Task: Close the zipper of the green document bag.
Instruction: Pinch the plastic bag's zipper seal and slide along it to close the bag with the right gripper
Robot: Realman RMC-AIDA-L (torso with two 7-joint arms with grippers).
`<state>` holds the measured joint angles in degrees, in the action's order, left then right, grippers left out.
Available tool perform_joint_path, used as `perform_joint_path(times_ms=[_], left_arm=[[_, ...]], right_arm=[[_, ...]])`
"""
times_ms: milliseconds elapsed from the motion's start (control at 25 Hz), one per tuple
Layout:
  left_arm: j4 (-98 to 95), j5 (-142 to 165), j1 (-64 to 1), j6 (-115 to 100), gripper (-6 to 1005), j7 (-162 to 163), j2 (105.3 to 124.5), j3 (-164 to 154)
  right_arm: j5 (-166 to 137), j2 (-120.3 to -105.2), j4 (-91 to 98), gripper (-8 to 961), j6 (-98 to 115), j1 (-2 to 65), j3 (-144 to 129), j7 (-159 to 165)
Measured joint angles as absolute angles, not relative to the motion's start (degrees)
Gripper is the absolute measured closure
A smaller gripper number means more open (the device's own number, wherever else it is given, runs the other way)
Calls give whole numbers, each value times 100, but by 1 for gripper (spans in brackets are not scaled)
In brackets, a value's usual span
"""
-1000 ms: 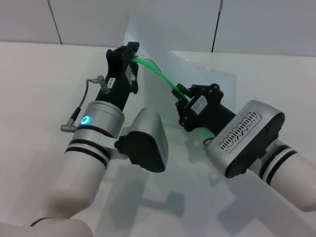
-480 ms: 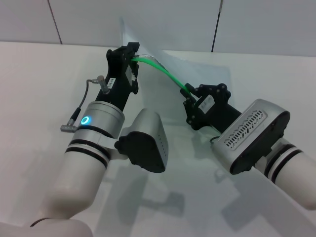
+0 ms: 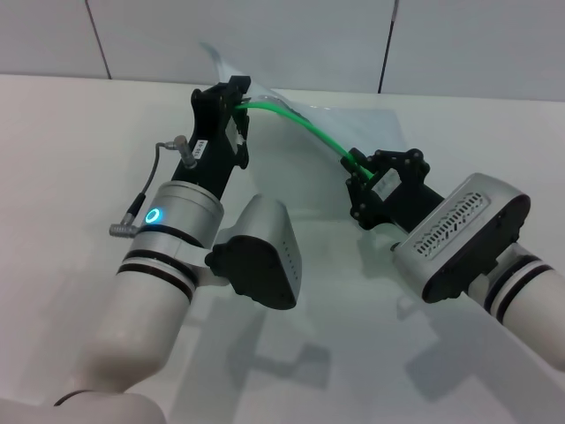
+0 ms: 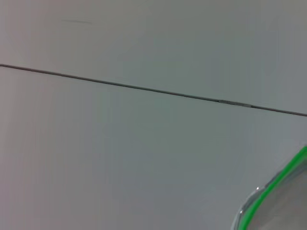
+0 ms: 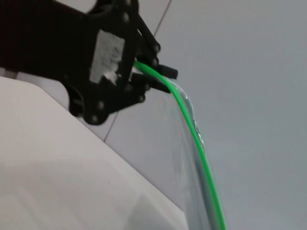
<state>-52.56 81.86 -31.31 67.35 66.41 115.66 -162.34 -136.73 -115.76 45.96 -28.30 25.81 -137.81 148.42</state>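
The green document bag (image 3: 349,119) is a translucent pouch held up off the white table between my two grippers. Its zipper (image 3: 300,126) shows as a bright green strip arching from one gripper to the other. My left gripper (image 3: 239,100) is shut on the far end of the strip, as the right wrist view confirms (image 5: 160,74). Farther right and nearer me, my right gripper (image 3: 356,166) is closed around the zipper (image 5: 196,139). The slider is hidden among its fingers. A short piece of the zipper (image 4: 271,194) shows in the left wrist view.
The white table (image 3: 71,150) spreads out on every side of the arms. A tiled wall (image 3: 291,35) rises just behind the bag. A grey cable (image 3: 157,159) loops off my left forearm.
My right gripper has slid along the zipper to the right, away from the left gripper. The exposed green strip between them has grown longer. The left gripper has stayed put.
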Motion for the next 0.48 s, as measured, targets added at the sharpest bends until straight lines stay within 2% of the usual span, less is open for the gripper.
perform_joint_path(times_ms=[480], left_arm=[[-5255,8206,-3138,6725,944,6677,11566,-16243]], right_arm=[[-13621,-11584,4307,873,-2830,2611,-13598,14966]])
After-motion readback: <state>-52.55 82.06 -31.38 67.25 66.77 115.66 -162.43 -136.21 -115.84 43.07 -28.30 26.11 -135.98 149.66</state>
